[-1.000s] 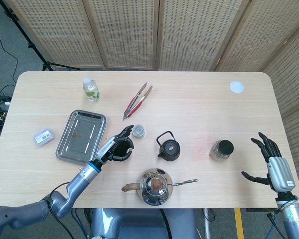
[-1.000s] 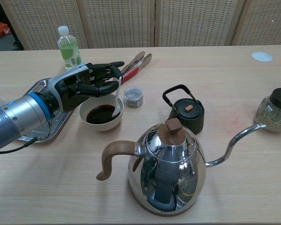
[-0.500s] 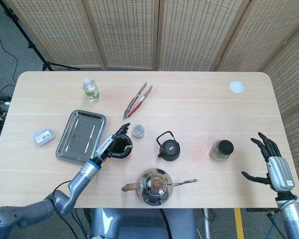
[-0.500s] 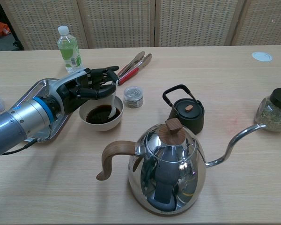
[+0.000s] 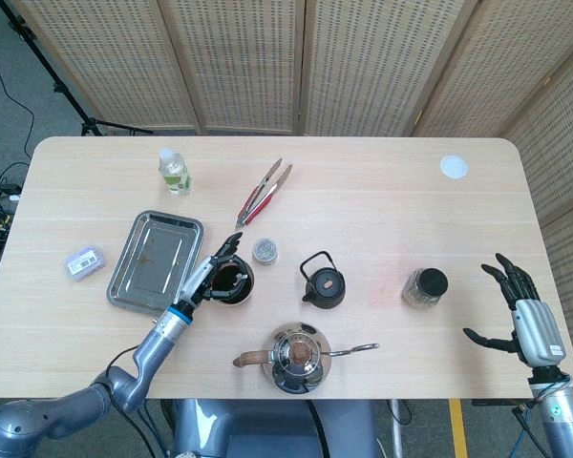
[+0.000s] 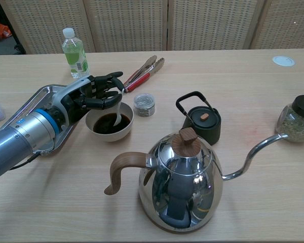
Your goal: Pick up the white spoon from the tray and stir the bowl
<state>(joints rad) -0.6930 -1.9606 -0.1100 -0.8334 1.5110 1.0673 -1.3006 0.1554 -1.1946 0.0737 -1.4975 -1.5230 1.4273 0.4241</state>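
**Spoon in the bowl, left hand on it**

I could read no writing — the green label on the bottle (image 6: 75, 52) was too small. My left hand (image 6: 91, 94) pinched the white spoon (image 6: 119, 111), a plain glossy handle dipping into dark liquid in the white bowl (image 6: 110, 123), just beside the tray (image 6: 33, 101) near the table's left edge. My right hand (image 5: 523, 308) hung spread wide — holding nothing — at the right edge.
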